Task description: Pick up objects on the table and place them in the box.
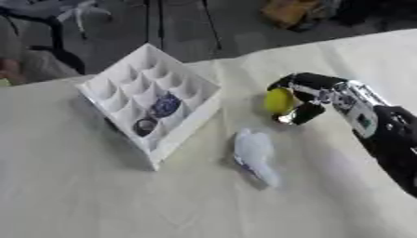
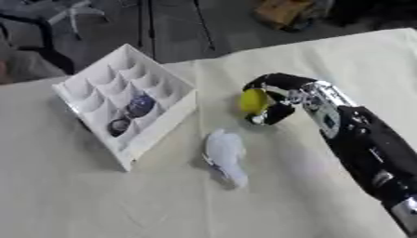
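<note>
Right hand curls round yellow ball, just right of box. Risk: the ball slips sideways during transfer, or lands on an occupied cell.

Yellow object, white box

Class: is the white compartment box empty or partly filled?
Partly filled: the white box holds a blue object and a dark round object; other cells look empty.

Black right arm with silver wrist section; glossy black fingers on right hand, silver joints.
</note>
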